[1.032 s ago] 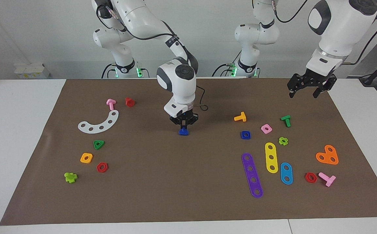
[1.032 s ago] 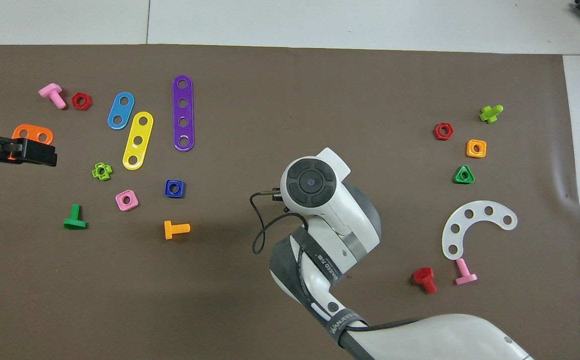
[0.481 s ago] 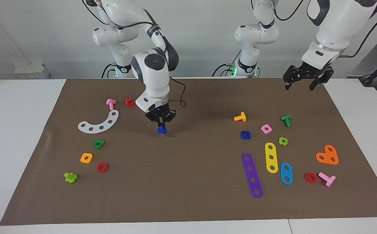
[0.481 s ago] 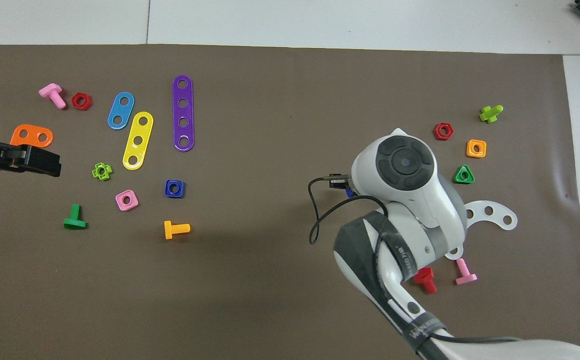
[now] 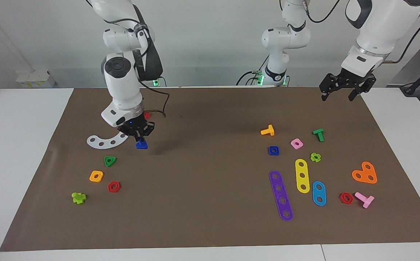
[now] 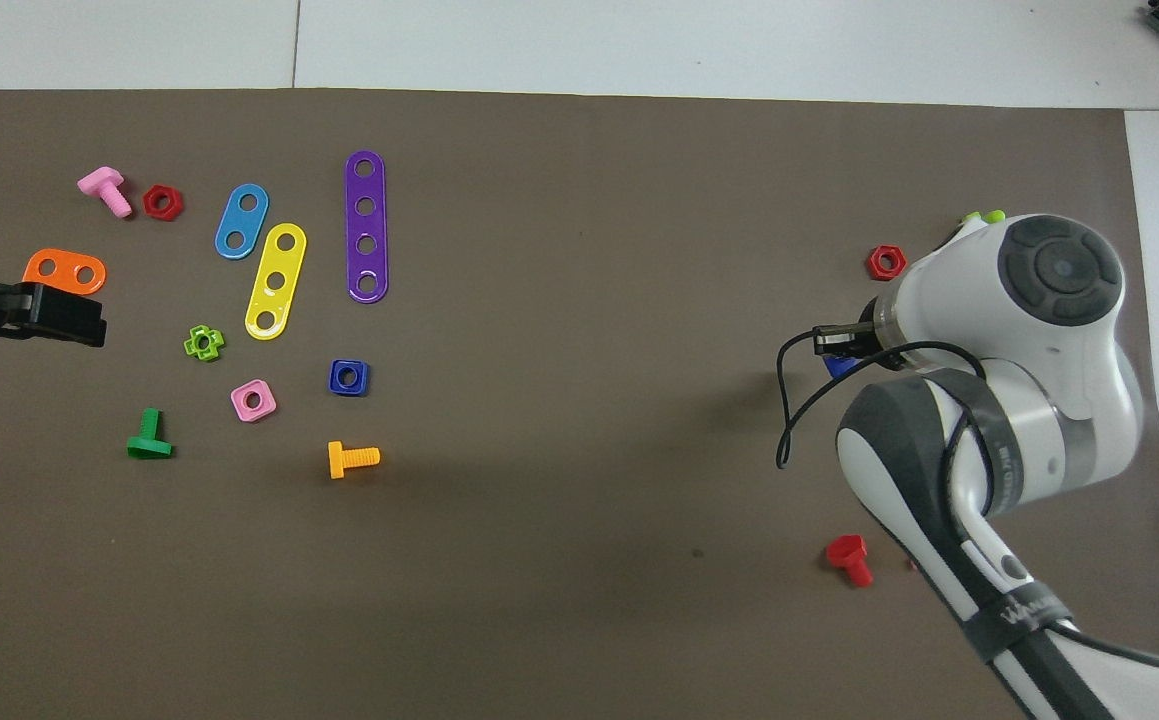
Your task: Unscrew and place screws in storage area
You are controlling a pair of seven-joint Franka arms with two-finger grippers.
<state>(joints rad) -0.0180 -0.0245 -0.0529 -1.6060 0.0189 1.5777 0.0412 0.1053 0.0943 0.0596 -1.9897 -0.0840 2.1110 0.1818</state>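
Brown mat (image 5: 210, 217): R gripper (image 5: 139, 138) clamps blue bolt (image 5: 141, 145) by white strip (image 5: 101, 142); L gripper (image 5: 343, 95) open, waits; arm label "WANJEE…".

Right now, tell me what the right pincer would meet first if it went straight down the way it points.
The right pincer, shut on the small blue plastic bolt, points down at bare brown paper mat beside the white curved five-hole strip; the bolt would likely touch first, though height is unclear.

A matt brown paper mat (image 5: 210, 217) is covering the smooth white tabletop (image 5: 21, 145), the coloured strips such as the purple strip (image 5: 281, 195) are looking like glossy plastic, and the arms' white shells are shining smoothly.
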